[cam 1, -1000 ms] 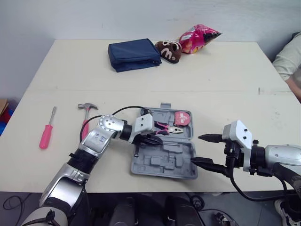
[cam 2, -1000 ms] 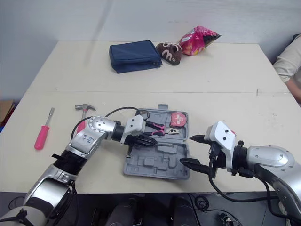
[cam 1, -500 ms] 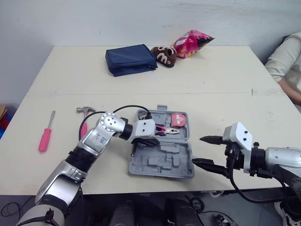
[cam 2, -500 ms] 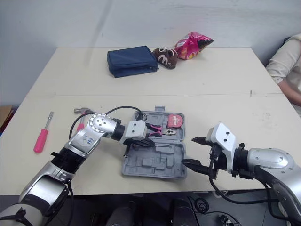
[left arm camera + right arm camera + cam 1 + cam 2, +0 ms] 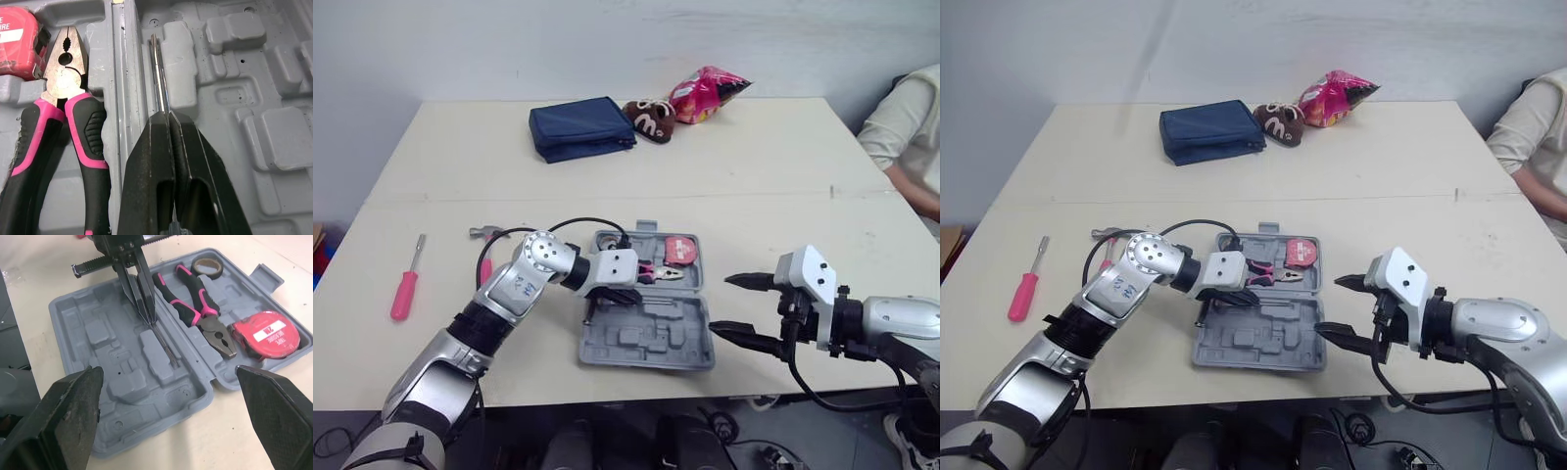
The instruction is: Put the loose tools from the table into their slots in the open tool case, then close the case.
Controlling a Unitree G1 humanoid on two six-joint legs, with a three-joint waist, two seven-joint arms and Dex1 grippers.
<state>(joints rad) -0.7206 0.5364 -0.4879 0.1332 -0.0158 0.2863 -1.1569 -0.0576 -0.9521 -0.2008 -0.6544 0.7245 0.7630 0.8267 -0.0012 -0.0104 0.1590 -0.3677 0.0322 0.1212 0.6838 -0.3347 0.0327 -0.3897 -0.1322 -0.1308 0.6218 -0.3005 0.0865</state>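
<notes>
The grey tool case [image 5: 651,345] lies open near the table's front edge. Its far half holds pink-handled pliers [image 5: 656,271], a red tape measure [image 5: 677,249] and a black tape roll [image 5: 206,267]. My left gripper [image 5: 625,294] reaches into the near half from the left. It is shut on a thin metal tool shaft [image 5: 159,73], which lies along a moulded groove beside the hinge. My right gripper [image 5: 720,304] hovers open and empty just right of the case. A pink screwdriver [image 5: 404,291] and a hammer [image 5: 484,233] lie on the table to the left.
At the back of the table sit a navy pouch [image 5: 579,127], a brown shoe and a pink snack bag [image 5: 705,90]. A person's sleeve [image 5: 909,127] shows at the right edge.
The camera has shifted. My left gripper stays shut on the shaft inside the case, and my right gripper stays open beside it.
</notes>
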